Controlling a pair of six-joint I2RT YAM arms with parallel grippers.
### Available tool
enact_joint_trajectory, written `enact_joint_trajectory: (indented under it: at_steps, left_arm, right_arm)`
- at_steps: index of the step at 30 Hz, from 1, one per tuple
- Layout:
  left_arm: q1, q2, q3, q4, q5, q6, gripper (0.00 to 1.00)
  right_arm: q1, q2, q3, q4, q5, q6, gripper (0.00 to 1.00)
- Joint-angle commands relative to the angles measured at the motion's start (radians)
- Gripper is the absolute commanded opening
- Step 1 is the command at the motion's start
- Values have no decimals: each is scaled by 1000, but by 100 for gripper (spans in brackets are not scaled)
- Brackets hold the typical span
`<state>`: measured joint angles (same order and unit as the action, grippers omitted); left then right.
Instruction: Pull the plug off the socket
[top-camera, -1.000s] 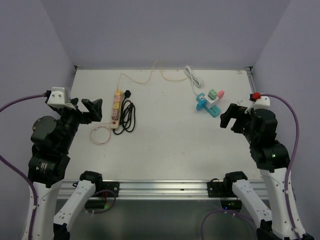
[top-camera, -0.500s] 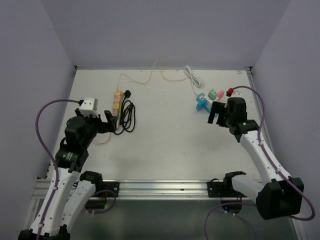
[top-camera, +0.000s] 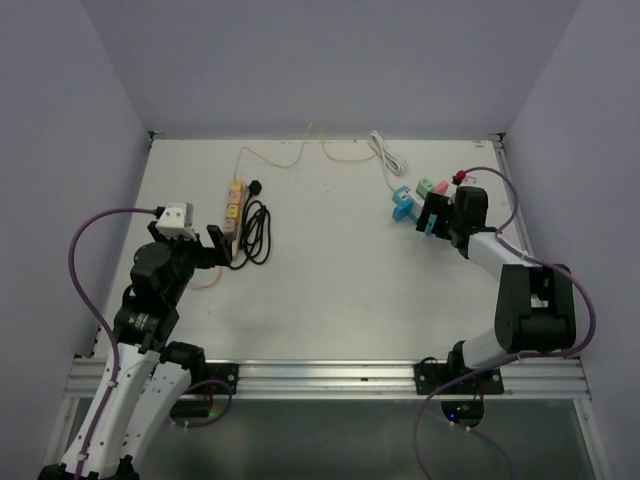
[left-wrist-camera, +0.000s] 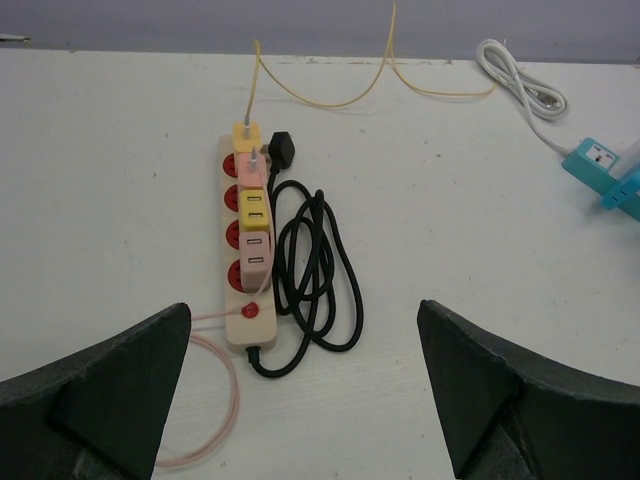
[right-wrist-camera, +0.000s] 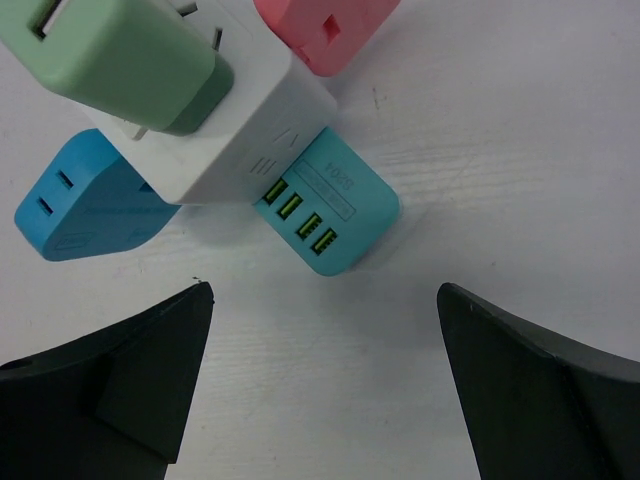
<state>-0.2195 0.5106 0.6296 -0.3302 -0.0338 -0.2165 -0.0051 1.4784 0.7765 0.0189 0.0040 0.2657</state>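
The white table carries everything, and the cream power strip lying lengthwise on its left half serves as the mark for the rest. The left arm reaches in from the near side of the strip, and the left gripper hovers just short of the strip's near end, its fingers spread wide and grasping nothing. The right arm stretches out well to the right of the strip, and the right gripper hangs low there, likewise spread wide with nothing between its fingers. A black cable lies coiled against the strip's right side, with its black plug beside the strip's far end. A white cord lies bundled far to the right of the strip, near the back edge. A row of red switches runs down the strip's left edge. Plugged in along it, from the far end, sit a yellow plug and three small chargers. Directly under the right gripper, well right of the strip, lies a white socket block. A green plug and a pink plug are seated in it, a blue adapter touches it, and a teal USB block is partly tucked under it.
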Motion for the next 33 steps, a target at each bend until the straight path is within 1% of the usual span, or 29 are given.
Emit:
enact_joint_trajectory:
  at_steps: [1, 3, 5, 16, 21, 27, 29, 31, 33]
  left_arm:
    - [-9, -4, -5, 65, -25, 17, 99]
    - [-9, -6, -4, 63, -34, 16, 99]
    - [-9, -7, -4, 62, -40, 16, 100]
    - [-11, -3, -2, 57, -49, 14, 100]
    - [-12, -1, -2, 60, -46, 14, 100]
    - [-12, 2, -5, 62, -43, 14, 100]
    - [-12, 2, -5, 62, -43, 14, 100]
    - [-12, 3, -7, 62, -43, 14, 100]
    - [-12, 3, -5, 63, -40, 14, 100]
  right_arm:
    - [-24, 66, 61, 119, -111, -39, 99]
    - [-27, 114, 89, 115, -163, -58, 99]
    - [-27, 143, 102, 115, -176, -78, 99]
    - [-29, 198, 78, 181, -119, -161, 99]
    - [-29, 247, 118, 167, -219, -207, 99]
    - [-21, 250, 119, 144, -331, -188, 99]
    - [-3, 214, 83, 167, -322, -195, 99]
    - [65, 191, 72, 159, -263, -220, 99]
    - [118, 175, 82, 118, -214, -290, 99]
